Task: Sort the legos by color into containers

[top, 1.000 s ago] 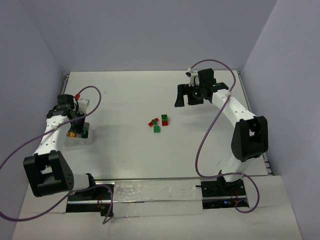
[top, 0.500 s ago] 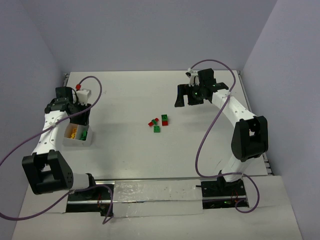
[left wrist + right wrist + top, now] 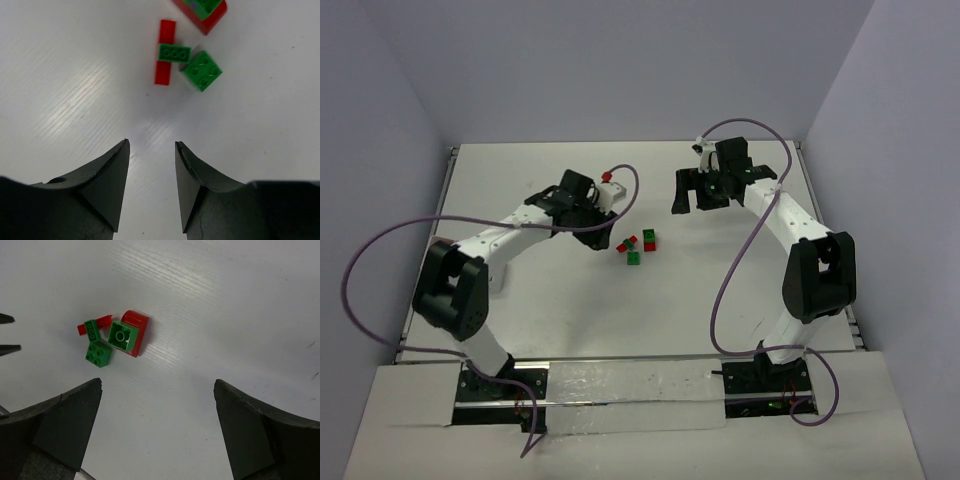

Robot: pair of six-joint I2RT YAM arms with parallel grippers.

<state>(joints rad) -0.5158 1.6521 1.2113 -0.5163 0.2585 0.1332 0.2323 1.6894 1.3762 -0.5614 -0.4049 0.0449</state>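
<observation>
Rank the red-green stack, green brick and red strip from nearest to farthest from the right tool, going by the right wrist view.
From the right tool:
1. red-green stack, near centre, closest.
2. green brick, lower left of the stack.
3. red strip, upper left, farthest.

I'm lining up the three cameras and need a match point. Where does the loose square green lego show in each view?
Top external: the loose green lego lies near the table's centre, the cluster's nearest piece to the arm bases.
Left wrist: upper right of centre, ahead of the open left pincer.
Right wrist: left of centre, lowest of the cluster.
Shared landmark: the red brick topped with green, close by in all three.
</observation>
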